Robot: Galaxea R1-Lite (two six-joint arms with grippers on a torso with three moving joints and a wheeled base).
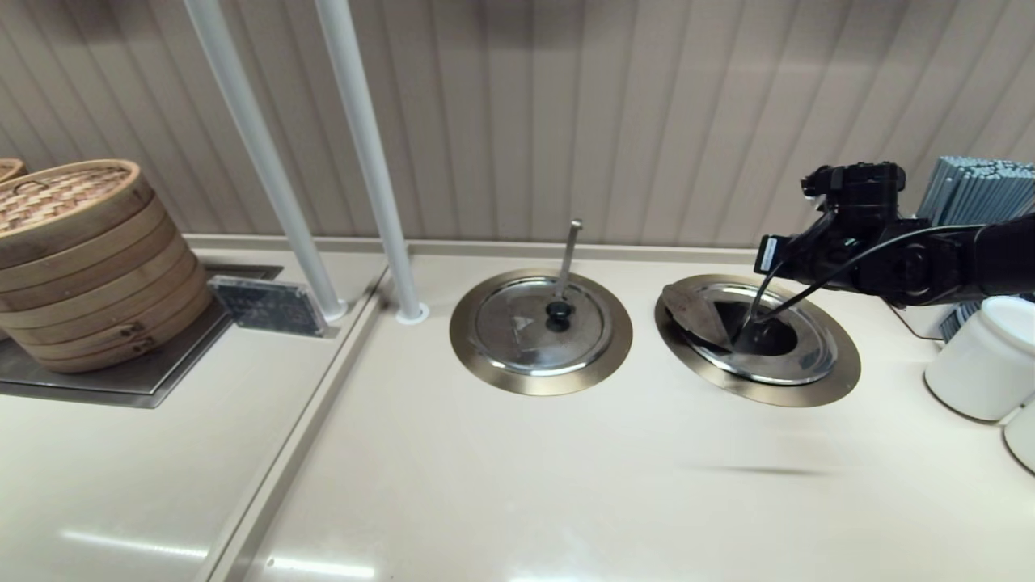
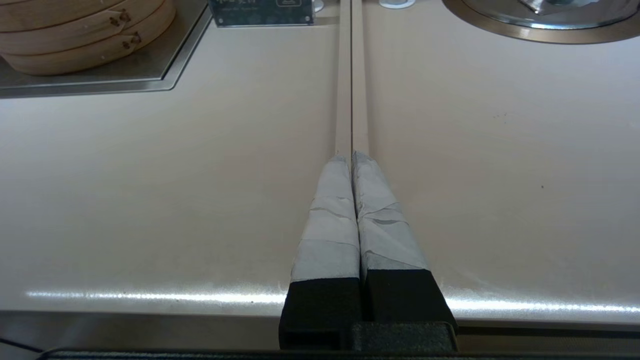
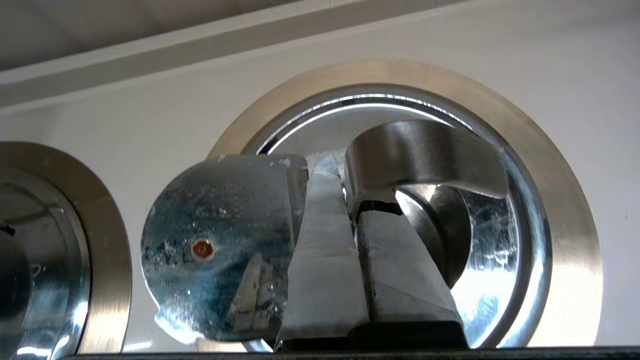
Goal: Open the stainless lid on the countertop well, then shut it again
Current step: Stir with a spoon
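The countertop well (image 1: 833,368) on the right has a wide brushed ring (image 3: 565,200). The stainless lid (image 1: 796,360) lies on it with its folding section (image 1: 694,311) tipped up, showing a dark opening. In the right wrist view that raised section (image 3: 220,245) shows its wet underside with a red rivet. The slanted ladle handle (image 3: 425,155) rises from the hole. My right arm (image 1: 881,259) reaches over the well. Its right gripper (image 3: 345,180) is shut, its fingers right beside the raised section's edge, and the ladle handle is pinched between them. My left gripper (image 2: 352,157) is shut and hangs over the counter seam.
A twin well (image 1: 540,331) with a closed lid, black knob and upright ladle handle sits to the left. Two white poles (image 1: 372,162), a small sign (image 1: 271,305) and a bamboo steamer stack (image 1: 89,259) stand further left. White containers (image 1: 982,360) stand at the right.
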